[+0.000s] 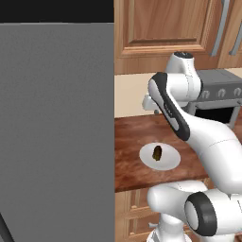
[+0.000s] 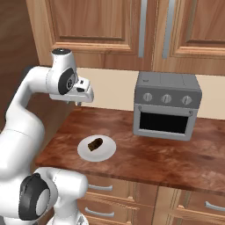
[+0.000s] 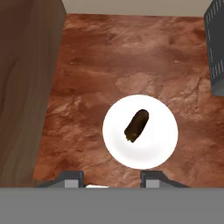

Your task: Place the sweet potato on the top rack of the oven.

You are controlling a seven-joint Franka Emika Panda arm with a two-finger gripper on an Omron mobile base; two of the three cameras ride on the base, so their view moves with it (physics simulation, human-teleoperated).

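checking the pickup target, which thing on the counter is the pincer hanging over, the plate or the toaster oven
The white plate holding the sweet potato. The open pincer hangs above the plate's end of the wooden counter; the grey toaster oven stands well off toward the other end.

The desk [image 2: 145, 158] has a reddish-brown, marbled top surface and wooden drawers below its front edge. A white round plate [image 2: 105, 151] rests directly on it near the front left, and a grey three-knob toaster oven [image 2: 166, 105] stands on it toward the rear right, well apart from the plate. The sweet potato [image 2: 95, 144] lies on the plate.
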